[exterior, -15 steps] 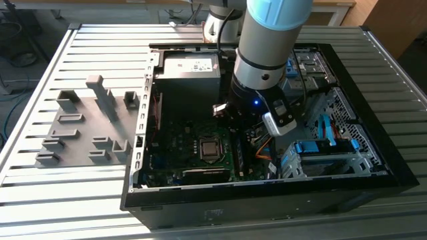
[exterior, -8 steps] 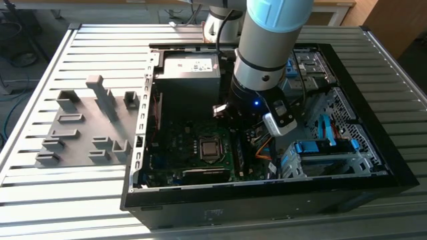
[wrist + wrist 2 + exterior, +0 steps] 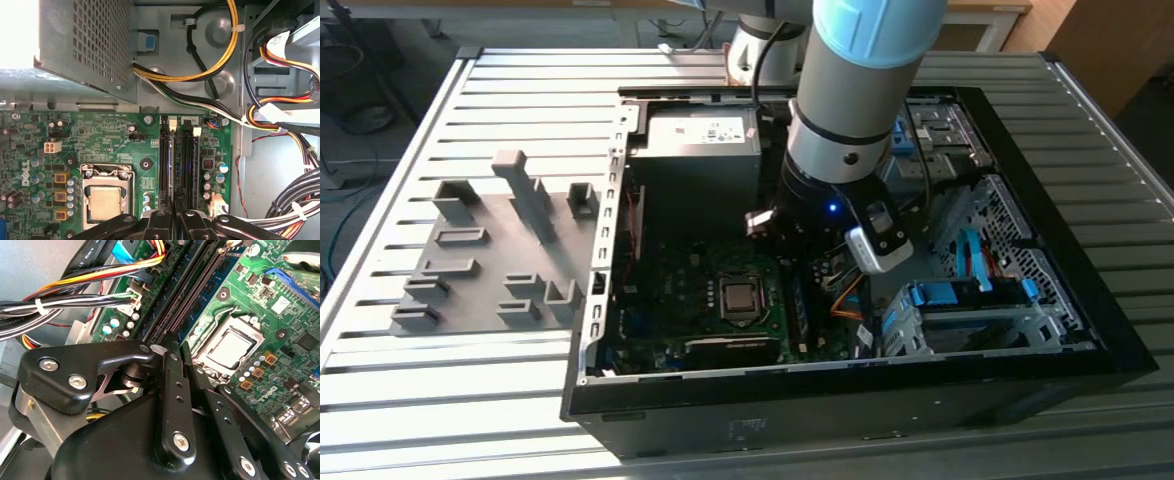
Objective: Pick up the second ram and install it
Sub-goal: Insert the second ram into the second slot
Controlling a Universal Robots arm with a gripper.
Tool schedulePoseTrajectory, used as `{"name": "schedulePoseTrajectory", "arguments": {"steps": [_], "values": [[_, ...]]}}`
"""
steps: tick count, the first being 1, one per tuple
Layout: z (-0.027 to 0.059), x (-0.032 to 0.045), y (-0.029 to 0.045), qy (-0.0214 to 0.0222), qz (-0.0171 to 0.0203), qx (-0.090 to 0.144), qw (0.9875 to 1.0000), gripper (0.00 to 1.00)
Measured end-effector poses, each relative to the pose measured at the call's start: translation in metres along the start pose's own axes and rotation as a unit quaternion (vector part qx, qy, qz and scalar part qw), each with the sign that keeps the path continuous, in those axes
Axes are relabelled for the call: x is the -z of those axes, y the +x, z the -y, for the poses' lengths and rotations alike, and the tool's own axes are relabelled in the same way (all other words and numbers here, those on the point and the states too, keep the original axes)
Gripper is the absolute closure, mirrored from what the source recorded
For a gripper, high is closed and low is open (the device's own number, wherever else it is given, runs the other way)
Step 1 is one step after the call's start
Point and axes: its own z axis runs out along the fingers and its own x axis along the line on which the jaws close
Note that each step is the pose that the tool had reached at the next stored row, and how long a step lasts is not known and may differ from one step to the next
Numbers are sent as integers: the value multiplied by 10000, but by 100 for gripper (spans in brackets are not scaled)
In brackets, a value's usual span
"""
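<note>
My gripper (image 3: 811, 265) reaches down into the open computer case (image 3: 1067, 330), over the memory slots beside the processor socket (image 3: 740, 295). In both wrist views its black fingers (image 3: 172, 390) stand close together with only a thin gap. The second ram (image 3: 212, 297) shows as a narrow blue-green strip running edge-on out of that gap along the slots (image 3: 170, 165). It sits low at the slots; whether it is fully seated is hidden. The gripper (image 3: 181, 347) is shut on the stick near one end of the slots, next to a white latch (image 3: 172, 122).
The grey slotted tray (image 3: 487, 250) lies on the table at the exterior view's left. The power supply (image 3: 700, 150) stands behind the board. Bundled cables (image 3: 280, 120) run beside the slots. A drive cage (image 3: 974, 310) fills the case at the exterior view's right.
</note>
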Motion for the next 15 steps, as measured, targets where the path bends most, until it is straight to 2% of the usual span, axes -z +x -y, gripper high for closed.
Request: {"name": "schedulePoseTrajectory", "arguments": {"steps": [15], "values": [[0,-9,0,-3,-6,-67,10000,86]]}}
